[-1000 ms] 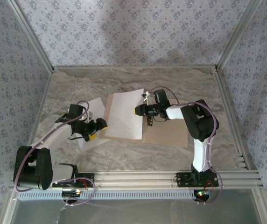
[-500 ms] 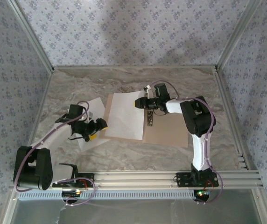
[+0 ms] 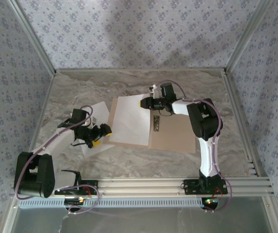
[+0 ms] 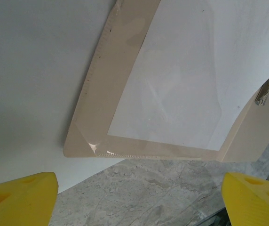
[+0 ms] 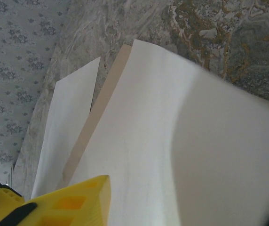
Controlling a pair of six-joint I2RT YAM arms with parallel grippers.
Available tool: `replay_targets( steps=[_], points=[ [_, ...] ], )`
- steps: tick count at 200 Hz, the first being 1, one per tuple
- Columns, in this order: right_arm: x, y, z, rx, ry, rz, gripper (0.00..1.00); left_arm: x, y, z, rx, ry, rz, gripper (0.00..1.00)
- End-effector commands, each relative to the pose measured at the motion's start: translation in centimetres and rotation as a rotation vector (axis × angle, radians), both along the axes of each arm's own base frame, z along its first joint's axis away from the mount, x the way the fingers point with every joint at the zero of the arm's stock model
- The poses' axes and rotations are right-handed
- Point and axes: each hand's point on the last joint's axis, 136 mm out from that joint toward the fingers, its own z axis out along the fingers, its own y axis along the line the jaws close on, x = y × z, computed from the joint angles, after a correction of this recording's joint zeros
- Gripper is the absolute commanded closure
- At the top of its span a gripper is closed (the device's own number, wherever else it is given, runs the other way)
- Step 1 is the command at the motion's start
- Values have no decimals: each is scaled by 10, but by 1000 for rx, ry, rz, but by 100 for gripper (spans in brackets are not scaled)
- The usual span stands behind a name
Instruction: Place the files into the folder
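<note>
Folder [image 3: 175, 133] open flat mid-table, white sheet [image 3: 129, 121] on its left leaf, second sheet [image 3: 99, 111] just left on table [image 3: 80, 87], left gripper [image 3: 101, 136] released over second sheet, right gripper [image 3: 144, 103] at white sheet's far-right corner, grip cannot be told

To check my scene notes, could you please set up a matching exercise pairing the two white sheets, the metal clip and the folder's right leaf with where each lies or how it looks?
Things:
1. left white sheet
2. right white sheet
3. metal clip
4. right leaf of the folder

Places or states:
A. bare tan cardboard, nothing lying on it
B. lying on the folder's left leaf
C. on the table at the folder's left edge
D. along the folder's crease

Pairs: 1-C, 2-B, 3-D, 4-A.
</note>
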Motion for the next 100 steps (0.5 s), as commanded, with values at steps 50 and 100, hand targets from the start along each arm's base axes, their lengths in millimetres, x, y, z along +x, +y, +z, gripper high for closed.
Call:
replay_targets(
  steps=[50, 100],
  points=[
    [-1, 4, -11, 2, 31, 1, 80, 3, 1, 7, -2, -20, -7, 10],
    [-7, 17, -12, 15, 36, 16, 86, 1, 1, 6, -1, -17, -6, 10]
  ],
)
